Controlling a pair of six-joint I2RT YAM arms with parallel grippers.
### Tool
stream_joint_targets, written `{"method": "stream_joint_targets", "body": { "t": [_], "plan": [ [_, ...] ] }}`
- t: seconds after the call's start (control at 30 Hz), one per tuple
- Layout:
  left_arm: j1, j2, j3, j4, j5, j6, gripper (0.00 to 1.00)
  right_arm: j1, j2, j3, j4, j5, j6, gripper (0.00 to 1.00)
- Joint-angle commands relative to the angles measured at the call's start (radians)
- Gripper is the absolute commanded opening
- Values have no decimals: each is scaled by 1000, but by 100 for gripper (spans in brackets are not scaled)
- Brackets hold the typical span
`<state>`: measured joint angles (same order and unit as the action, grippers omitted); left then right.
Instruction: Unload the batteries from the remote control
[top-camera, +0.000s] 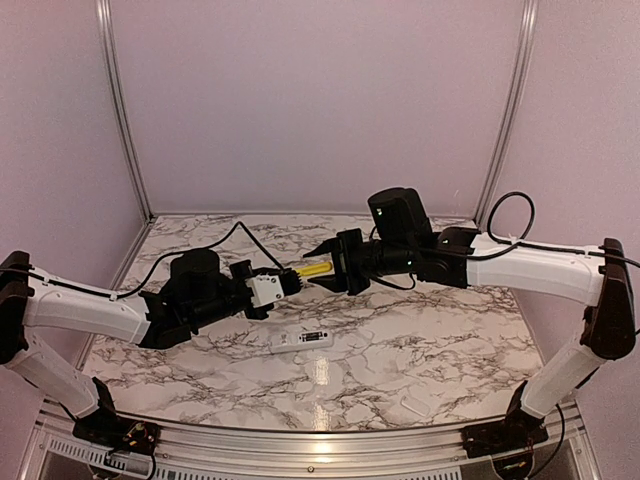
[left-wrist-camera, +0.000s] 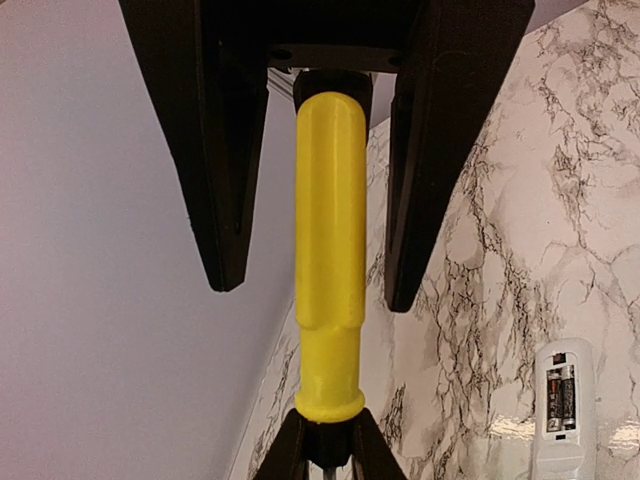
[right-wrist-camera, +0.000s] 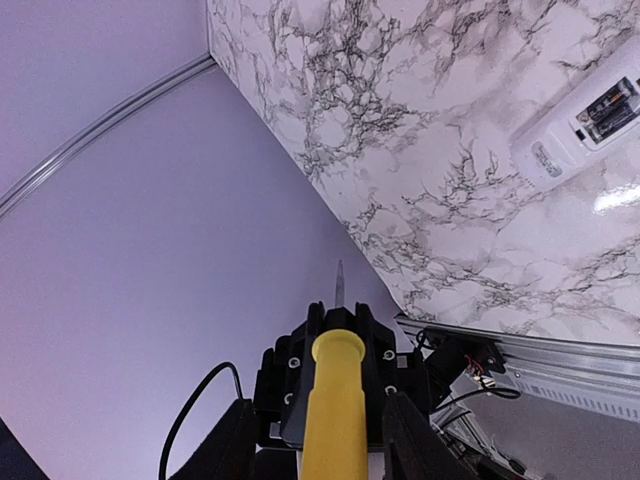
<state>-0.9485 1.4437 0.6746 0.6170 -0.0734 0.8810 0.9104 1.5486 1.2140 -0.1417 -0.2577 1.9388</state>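
The remote control (top-camera: 303, 339) lies flat on the marble table, open recess up, with the two batteries (top-camera: 316, 337) still inside. It also shows in the left wrist view (left-wrist-camera: 563, 420) with the batteries (left-wrist-camera: 560, 396), and in the right wrist view (right-wrist-camera: 585, 120) with the batteries (right-wrist-camera: 610, 104). Both grippers meet in the air above and behind it, on a yellow-handled screwdriver (top-camera: 314, 269). My left gripper (top-camera: 291, 281) (left-wrist-camera: 330, 445) is shut on its black collar. My right gripper (top-camera: 325, 266) (right-wrist-camera: 320, 425) is open, its fingers (left-wrist-camera: 228, 200) straddling the handle (left-wrist-camera: 330, 250) with gaps on both sides.
A small flat white cover piece (top-camera: 417, 407) lies near the front right of the table. Purple walls and aluminium frame rails (top-camera: 125, 120) enclose the back and sides. A black cable (top-camera: 200, 255) loops above the table along my left arm.
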Motion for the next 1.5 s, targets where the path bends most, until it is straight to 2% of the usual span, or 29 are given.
{"method": "stream_joint_targets", "body": {
  "t": [0.0,0.37,0.87,1.23,1.47],
  "plan": [
    [-10,19,30,33,-14,10,0,8,3,5,-20,23,-7,42],
    [-15,20,30,37,-14,24,0,8,7,0,-31,25,-16,35],
    [-16,22,30,38,-11,30,0,8,27,-7,-12,8,-18,30],
    [-16,27,30,39,-9,34,0,8,30,-17,15,0,-16,22],
    [-17,32,31,41,-9,36,0,8,30,-23,33,-3,-15,11]
  ]
}}
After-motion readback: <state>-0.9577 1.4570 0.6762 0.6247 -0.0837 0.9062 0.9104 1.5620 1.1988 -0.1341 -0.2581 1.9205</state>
